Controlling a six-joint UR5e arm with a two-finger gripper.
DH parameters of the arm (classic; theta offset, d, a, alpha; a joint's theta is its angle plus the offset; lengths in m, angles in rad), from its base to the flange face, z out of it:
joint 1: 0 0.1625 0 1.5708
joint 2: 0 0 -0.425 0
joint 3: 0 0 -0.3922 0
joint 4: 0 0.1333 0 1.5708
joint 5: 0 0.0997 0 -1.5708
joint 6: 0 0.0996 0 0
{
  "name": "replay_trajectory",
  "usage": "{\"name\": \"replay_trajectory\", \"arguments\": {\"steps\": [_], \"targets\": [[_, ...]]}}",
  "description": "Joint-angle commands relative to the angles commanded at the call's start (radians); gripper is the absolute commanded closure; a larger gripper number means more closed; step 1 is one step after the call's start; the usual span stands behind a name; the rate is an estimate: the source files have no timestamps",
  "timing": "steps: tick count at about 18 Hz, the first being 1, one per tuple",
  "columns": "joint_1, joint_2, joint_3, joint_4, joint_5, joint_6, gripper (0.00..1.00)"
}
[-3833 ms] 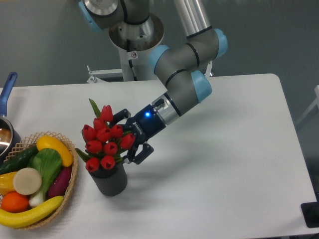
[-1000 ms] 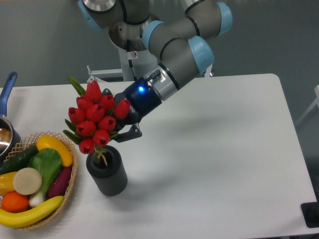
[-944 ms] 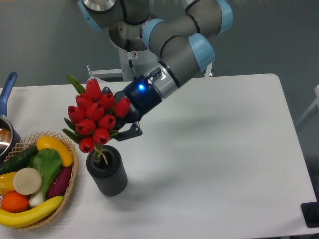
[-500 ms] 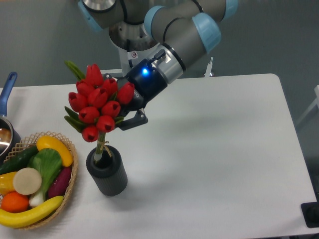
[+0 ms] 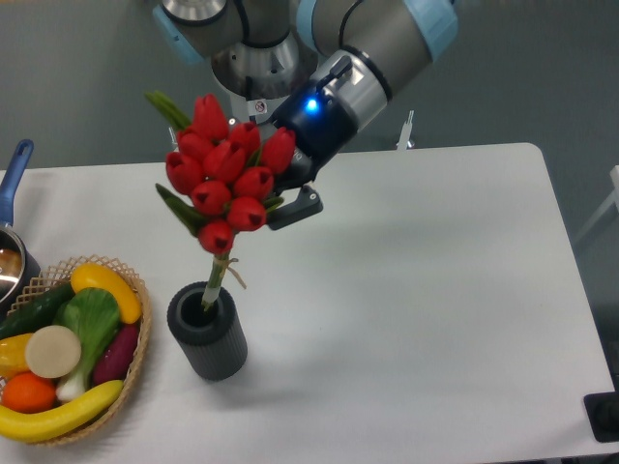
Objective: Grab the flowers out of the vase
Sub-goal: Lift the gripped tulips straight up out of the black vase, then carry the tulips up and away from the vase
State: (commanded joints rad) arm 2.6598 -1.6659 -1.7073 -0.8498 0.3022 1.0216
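The flowers point(image 5: 226, 174), a bunch of red tulip buds with green leaves, are held up over the table. Their green stems, tied with tan string point(image 5: 228, 268), reach down so that only the stem ends still dip into the mouth of the vase point(image 5: 206, 332). The vase is a dark grey ribbed pot standing upright at the front left of the white table. My gripper point(image 5: 280, 188) is shut on the right side of the bunch, one dark finger point(image 5: 298, 206) showing below the buds; the other finger is hidden behind the flowers.
A wicker basket point(image 5: 137, 350) with toy fruit and vegetables stands at the front left, close to the vase. A pot with a blue handle point(image 5: 14, 174) sits at the left edge. The robot base point(image 5: 253, 87) is at the back.
The gripper has lifted the flowers up; the buds that sat on the vase mouth are now well above it, with only the stem ends inside.
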Motion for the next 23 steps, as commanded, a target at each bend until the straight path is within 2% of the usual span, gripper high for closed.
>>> {"name": "replay_trajectory", "arguments": {"steps": [5, 9, 11, 13, 23], "targets": [[0.138, 0.006, 0.021, -0.003, 0.012, -0.015, 0.58], [0.236, -0.05, 0.07, 0.002, 0.018, -0.011, 0.58], [0.271, -0.057, 0.058, 0.006, 0.018, 0.0, 0.58], [0.295, -0.061, 0.051, 0.005, 0.018, 0.032, 0.58], [0.289, -0.078, 0.046, 0.005, 0.054, 0.032, 0.58]]}}
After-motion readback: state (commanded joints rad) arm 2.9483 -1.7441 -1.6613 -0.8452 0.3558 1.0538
